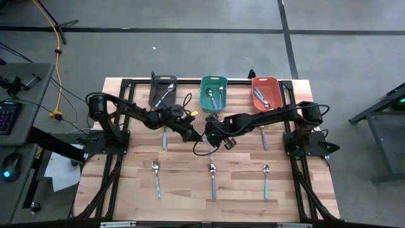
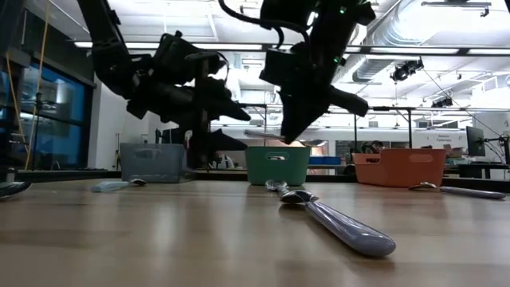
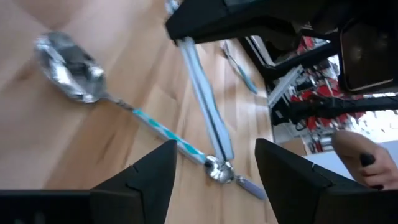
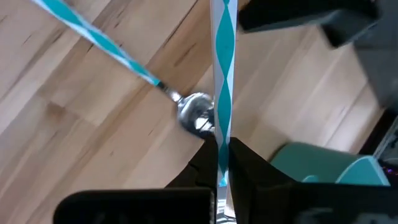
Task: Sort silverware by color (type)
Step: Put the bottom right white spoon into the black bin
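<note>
Pinched between the right gripper's (image 4: 221, 169) closed fingers, a teal spoon (image 4: 222, 74) hangs above the table's middle. At its 9 o'clock the left gripper (image 3: 216, 144) stands wide, holding nothing. The step in hand looks like passing this spoon to the left gripper. The teal bin (image 1: 214, 78) sits at 12 o'clock from the grippers, but the next move calls for the left gripper to close on the spoon and the right to let go. More spoons (image 1: 213, 179) lie at 6 o'clock.
</note>
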